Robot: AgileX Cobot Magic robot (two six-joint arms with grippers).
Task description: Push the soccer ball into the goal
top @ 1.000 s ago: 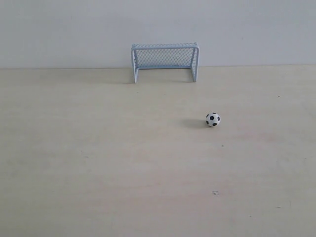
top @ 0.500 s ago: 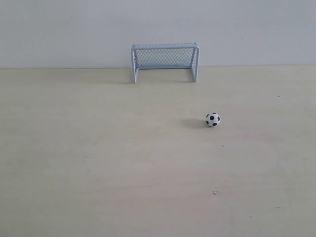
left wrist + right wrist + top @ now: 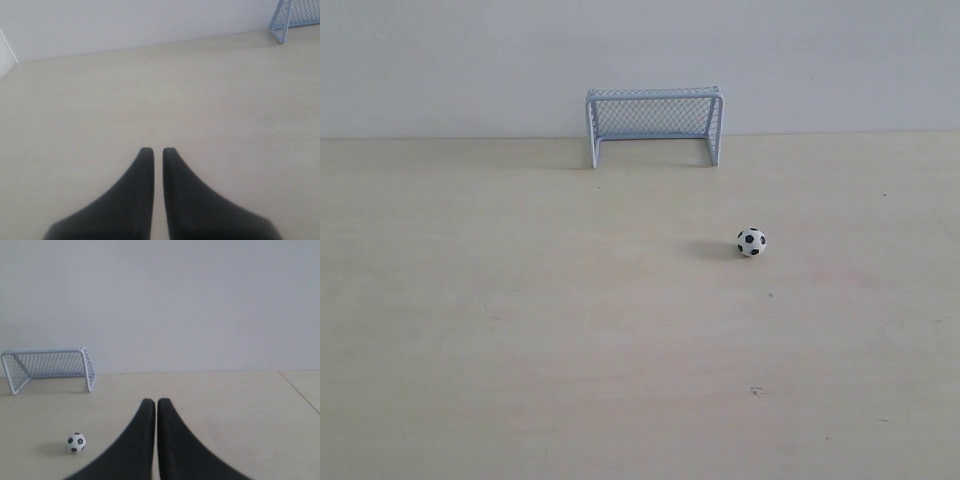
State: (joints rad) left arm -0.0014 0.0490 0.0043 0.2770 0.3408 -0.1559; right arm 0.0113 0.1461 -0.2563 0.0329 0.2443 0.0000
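My right jaws are pressed together on nothing, and my left jaws likewise, with a bare slit between. Ahead of the right jaws and off to one side, the soccer ball (image 3: 76, 442) rests untouched on the table (image 3: 240, 405), with the goal (image 3: 48, 367) well beyond it. I judge the approach not yet begun: next I must drop behind the ball and nudge it goalward.

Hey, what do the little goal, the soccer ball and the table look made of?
The goal: probably plastic or painted metal, given its pale blue tubular frame and fine mesh netting; matte.
The soccer ball: likely plastic or rubber, smooth white with black patches.
The table: pale wood or laminate, with faint streaky grain; matte.
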